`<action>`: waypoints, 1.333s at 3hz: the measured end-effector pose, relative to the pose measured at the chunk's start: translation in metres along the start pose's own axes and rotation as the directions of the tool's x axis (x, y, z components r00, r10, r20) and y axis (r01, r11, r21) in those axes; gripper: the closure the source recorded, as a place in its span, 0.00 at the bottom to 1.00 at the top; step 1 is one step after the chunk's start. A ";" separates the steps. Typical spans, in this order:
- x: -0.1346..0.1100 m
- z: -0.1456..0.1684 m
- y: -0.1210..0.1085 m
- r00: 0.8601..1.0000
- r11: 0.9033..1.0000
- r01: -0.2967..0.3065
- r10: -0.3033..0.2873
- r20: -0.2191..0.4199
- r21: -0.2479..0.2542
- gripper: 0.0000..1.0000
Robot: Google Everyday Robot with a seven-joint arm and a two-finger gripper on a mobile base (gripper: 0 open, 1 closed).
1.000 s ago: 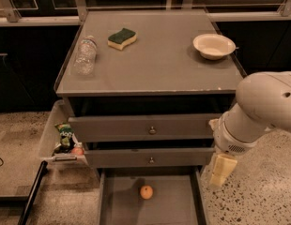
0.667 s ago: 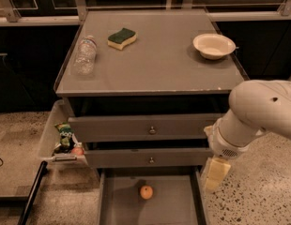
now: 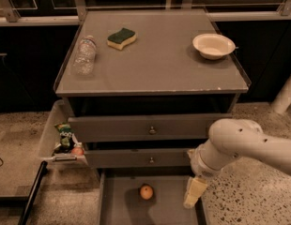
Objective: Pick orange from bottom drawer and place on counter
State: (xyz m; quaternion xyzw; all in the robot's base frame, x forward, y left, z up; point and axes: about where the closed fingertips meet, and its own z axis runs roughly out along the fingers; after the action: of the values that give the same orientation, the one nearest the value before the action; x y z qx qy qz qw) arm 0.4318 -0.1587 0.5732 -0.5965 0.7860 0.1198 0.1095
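Note:
The orange lies alone in the open bottom drawer, near its middle. My gripper hangs from the white arm over the drawer's right side, to the right of the orange and apart from it. The grey counter is above, with two knobbed drawers closed beneath it.
On the counter lie a clear plastic bottle at the left, a green and yellow sponge at the back, and a white bowl at the right. A side bin on the cabinet's left holds snack packets and a small reddish item.
My arm has moved left and down, bringing the gripper lower over the right side of the bottom drawer. The orange has not moved.

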 end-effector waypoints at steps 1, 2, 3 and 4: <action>0.004 0.052 -0.001 0.997 0.999 0.039 -0.038 0.063 -0.007 0.00; 0.012 0.091 -0.008 0.991 0.997 0.076 -0.073 0.110 -0.026 0.00; 0.033 0.127 -0.020 0.989 0.997 0.075 -0.071 0.127 -0.031 0.00; 0.033 0.127 -0.020 0.989 0.997 0.075 -0.070 0.127 -0.031 0.00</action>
State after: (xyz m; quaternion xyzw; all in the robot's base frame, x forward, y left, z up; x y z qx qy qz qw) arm 0.4459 -0.1534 0.4417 -0.6179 0.7530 0.1672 0.1523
